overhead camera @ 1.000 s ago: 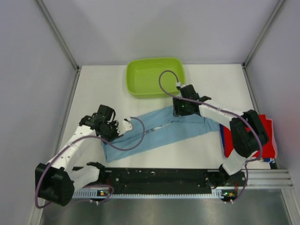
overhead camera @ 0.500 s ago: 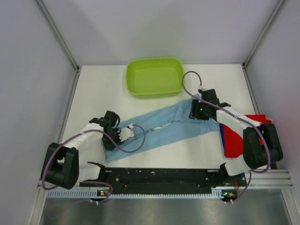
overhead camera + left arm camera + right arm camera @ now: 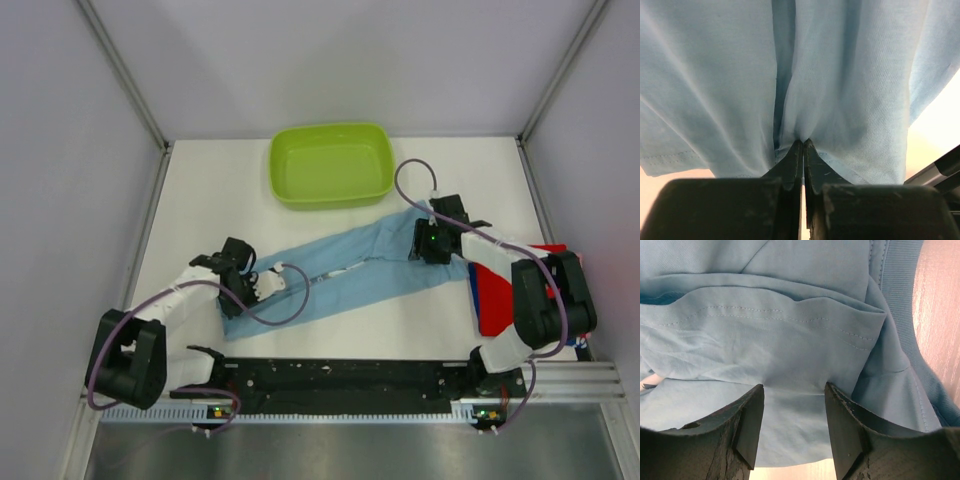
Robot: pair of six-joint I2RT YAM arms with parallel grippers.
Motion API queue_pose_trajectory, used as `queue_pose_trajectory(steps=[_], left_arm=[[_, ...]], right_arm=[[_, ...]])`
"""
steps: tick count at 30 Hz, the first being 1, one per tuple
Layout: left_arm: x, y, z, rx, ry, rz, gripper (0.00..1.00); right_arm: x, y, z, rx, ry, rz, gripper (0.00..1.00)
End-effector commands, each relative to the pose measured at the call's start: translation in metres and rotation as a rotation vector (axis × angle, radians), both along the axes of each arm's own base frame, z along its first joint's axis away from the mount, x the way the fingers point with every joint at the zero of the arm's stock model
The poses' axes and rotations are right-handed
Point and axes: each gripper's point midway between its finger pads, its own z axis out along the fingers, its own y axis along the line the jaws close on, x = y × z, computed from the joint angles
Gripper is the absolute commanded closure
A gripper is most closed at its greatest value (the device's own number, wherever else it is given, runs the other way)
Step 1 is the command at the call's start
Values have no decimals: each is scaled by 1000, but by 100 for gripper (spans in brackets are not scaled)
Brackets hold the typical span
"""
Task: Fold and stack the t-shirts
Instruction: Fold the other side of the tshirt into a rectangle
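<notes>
The light blue t-shirt (image 3: 350, 268) lies stretched in a long band across the table, from lower left to upper right. My left gripper (image 3: 247, 290) is shut on its lower left end; in the left wrist view the jaws (image 3: 803, 142) pinch a fold of the cloth (image 3: 850, 75). My right gripper (image 3: 432, 246) sits at the shirt's upper right end. In the right wrist view its jaws (image 3: 794, 387) stand open, pressing down on the blue cloth (image 3: 790, 330) with cloth between them. Folded red (image 3: 492, 300) and darker blue (image 3: 478, 292) shirts lie under the right arm at the table's right edge.
A lime-green plastic basin (image 3: 330, 164) stands at the back middle, just beyond the shirt. Metal frame posts and grey walls close in the table on the left, right and back. The black rail (image 3: 340, 380) with both arm bases runs along the near edge.
The right gripper moved from near the basin to the right along the shirt's upper end and now stands open. The left gripper came down onto the shirt's lower left end and shut.
</notes>
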Motion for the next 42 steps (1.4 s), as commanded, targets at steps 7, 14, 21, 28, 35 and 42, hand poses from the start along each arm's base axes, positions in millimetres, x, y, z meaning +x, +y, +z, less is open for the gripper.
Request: queue_pose_trajectory(steps=[7, 14, 21, 28, 35, 42], left_arm=[[12, 16, 19, 76, -108, 76, 100], [14, 9, 33, 18, -141, 82, 67], [35, 15, 25, 72, -140, 124, 68], [26, 14, 0, 83, -51, 99, 69], [32, 23, -3, 120, -99, 171, 100], [31, 49, 5, 141, -168, 291, 100]], right_arm=[[3, -14, -13, -32, 18, -42, 48], [3, -14, -15, -35, 22, -37, 48], [3, -15, -11, -39, 7, -35, 48], [4, -17, -9, -49, 0, -37, 48], [5, -27, -15, -59, 20, -68, 48], [2, -30, -24, -69, 46, -70, 48]])
